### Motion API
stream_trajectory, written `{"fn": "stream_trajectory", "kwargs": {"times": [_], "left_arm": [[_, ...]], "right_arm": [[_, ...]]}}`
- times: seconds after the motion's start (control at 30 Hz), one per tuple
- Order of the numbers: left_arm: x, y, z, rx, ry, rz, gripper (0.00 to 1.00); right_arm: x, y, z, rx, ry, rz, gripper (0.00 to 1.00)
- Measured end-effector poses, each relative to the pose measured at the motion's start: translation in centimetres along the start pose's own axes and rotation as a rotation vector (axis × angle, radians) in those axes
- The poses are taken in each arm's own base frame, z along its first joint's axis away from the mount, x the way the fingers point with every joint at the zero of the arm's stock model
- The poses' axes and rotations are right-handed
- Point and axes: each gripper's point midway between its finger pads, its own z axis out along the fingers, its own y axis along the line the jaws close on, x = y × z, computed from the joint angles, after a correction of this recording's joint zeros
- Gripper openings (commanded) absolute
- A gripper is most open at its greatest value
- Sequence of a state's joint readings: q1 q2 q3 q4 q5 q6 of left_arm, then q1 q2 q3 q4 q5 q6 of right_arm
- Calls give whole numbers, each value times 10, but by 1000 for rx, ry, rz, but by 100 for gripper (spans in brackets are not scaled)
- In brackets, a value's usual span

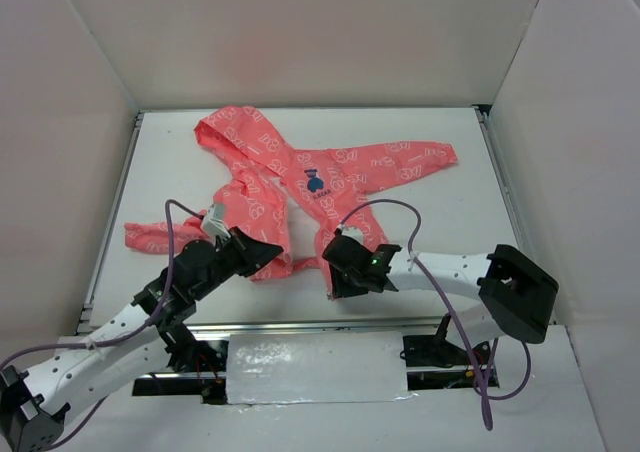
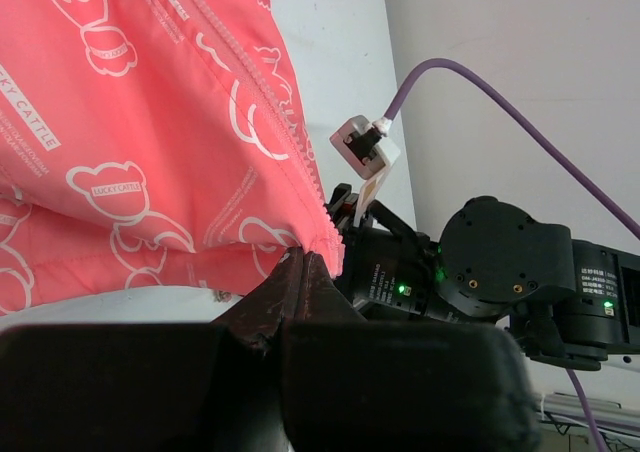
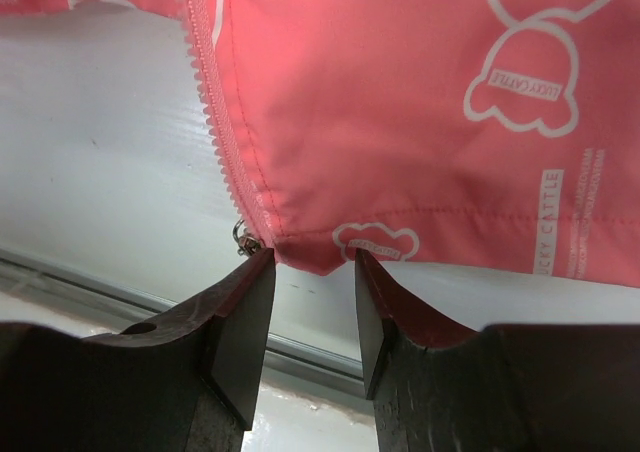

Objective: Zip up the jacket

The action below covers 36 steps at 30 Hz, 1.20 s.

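The coral-pink jacket lies open on the white table, hood at the back left and sleeves spread to both sides. My left gripper is shut, pinching the bottom corner of one front panel by its zipper edge; its fingertips meet at the hem. My right gripper is open at the bottom corner of the other panel. In the right wrist view its fingers straddle the hem corner without gripping it, with a small metal zipper piece by the left finger. The zipper teeth are unjoined.
White walls close in the table on three sides. A metal rail runs along the table's front edge. Purple cables loop over both arms. The right arm's wrist camera sits close beside my left fingers.
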<state>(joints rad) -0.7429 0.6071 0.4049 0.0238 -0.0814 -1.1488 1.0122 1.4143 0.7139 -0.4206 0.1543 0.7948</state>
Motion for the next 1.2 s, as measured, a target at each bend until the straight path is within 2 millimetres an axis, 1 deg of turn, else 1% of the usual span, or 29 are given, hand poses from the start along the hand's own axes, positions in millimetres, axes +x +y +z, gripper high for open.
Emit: {"fn": "stream_trajectory", "kwargs": {"times": [0.1, 0.2, 0.3, 0.4, 0.43, 0.47, 0.5, 0.73, 0.77, 0.8, 0.9, 0.97, 1.03, 1.1, 1.17, 1.2], "left_arm": [[-1, 0, -2, 5, -6, -3, 0], [-1, 1, -2, 3, -10, -3, 0], [1, 6, -2, -7, -8, -5, 0], [5, 12, -1, -20, -1, -5, 0], [5, 13, -1, -23, 1, -5, 0], [5, 14, -1, -24, 2, -5, 0], [5, 14, -1, -24, 2, -5, 0], [7, 16, 0, -33, 6, -4, 0], [7, 16, 0, -35, 8, -4, 0], [7, 17, 1, -38, 9, -4, 0], [8, 19, 2, -45, 13, -3, 0], [9, 19, 2, -47, 15, -3, 0], [9, 19, 3, -47, 14, -4, 0], [8, 18, 3, -45, 13, -5, 0], [8, 18, 6, -46, 13, -6, 0], [8, 18, 7, -49, 13, -6, 0]], "right_arm": [[2, 0, 1, 3, 5, -1, 46], [6, -3, 7, 26, 25, -4, 44], [2, 4, 10, 22, 23, -2, 42], [0, 7, 13, 23, 24, -3, 34], [-1, 7, 14, 25, 24, -3, 29], [-1, 8, 14, 26, 23, -3, 27], [-2, 8, 15, 28, 23, -1, 21], [-3, 10, 17, 21, 15, 16, 16], [-3, 10, 16, 16, 11, 17, 14], [-3, 10, 16, 12, 8, 18, 9], [-2, 12, 15, -9, 3, 21, 0], [-2, 14, 15, -31, -6, 27, 0], [-1, 15, 12, -59, -20, 36, 0], [-4, 17, 2, -104, -55, 52, 0], [-17, 26, -17, -173, -124, 71, 0], [-29, 33, -30, -219, -177, 82, 0]]}}
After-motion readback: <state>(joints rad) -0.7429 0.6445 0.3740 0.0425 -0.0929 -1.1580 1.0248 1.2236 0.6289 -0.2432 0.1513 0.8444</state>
